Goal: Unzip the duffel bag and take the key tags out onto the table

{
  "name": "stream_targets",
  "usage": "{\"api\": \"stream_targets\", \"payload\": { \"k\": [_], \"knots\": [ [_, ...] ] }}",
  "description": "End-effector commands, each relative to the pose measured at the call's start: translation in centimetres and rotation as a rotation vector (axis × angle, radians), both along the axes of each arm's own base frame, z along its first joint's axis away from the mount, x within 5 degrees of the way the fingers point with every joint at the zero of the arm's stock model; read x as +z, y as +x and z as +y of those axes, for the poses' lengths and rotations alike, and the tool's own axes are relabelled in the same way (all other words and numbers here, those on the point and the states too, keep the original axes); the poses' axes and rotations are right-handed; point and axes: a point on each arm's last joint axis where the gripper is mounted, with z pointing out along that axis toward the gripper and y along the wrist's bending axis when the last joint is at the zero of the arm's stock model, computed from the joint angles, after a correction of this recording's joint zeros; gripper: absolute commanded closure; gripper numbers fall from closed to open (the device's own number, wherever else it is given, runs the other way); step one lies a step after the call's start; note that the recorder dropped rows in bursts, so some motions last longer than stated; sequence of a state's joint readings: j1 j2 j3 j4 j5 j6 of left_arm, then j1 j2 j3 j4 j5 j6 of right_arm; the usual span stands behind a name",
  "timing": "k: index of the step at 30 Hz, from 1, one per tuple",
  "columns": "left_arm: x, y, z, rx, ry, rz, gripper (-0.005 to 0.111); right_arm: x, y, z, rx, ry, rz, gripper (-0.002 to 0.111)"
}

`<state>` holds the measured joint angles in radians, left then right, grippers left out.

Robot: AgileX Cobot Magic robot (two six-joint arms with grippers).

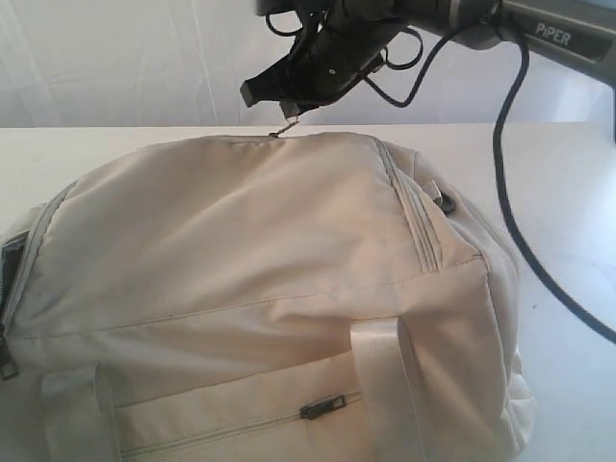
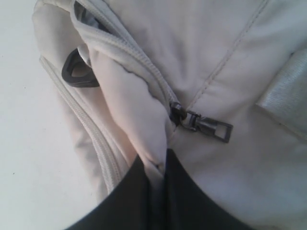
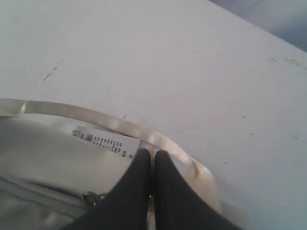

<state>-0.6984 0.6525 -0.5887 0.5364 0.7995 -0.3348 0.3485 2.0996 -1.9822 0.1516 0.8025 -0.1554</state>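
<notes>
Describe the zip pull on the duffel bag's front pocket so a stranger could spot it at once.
Find the big cream duffel bag on the white table. On its near side, just left of the pale webbing strap, a closed pocket zipper runs across. The small dark zip pull lies flat along it, unlike the other pull hanging at the bag's left end.

Bright, soft, even light in all three views; the exterior view is washed out, the table (image 1: 568,192) and the curtain (image 1: 115,58) at the top of the frame nearly flat white; gentle shadows sit in the folds of the duffel bag (image 1: 269,250), deeper at the lower left; the left wrist view is crisp on the zipper pull (image 2: 211,128); the right wrist view is hazy, its label (image 3: 103,141) print unreadable.
</notes>
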Motion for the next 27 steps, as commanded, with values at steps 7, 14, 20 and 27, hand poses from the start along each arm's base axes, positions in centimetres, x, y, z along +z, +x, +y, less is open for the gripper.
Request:
{"api": "stream_targets", "payload": {
  "k": [7,14,20,27],
  "knots": [
    [-0.2,-0.4,0.9,0.057,0.054,0.024,0.107,3.6,-1.5,-5.4,-0.136,-0.139,0.014,0.108],
    [-0.7,-0.4,0.9,0.056,0.058,0.039,0.107,4.7,-3.5,-7.3,-0.185,-0.189,0.011,0.108],
    [-0.7,-0.4,0.6,0.044,0.033,0.031,0.107,4.2,-6.1,-9.5,-0.227,-0.194,0.053,0.108],
    [-1.5,-0.4,0.5,0.030,0.027,0.042,0.107,4.1,-10.6,-10.6,-0.235,-0.179,0.038,0.108]
  ]
}}
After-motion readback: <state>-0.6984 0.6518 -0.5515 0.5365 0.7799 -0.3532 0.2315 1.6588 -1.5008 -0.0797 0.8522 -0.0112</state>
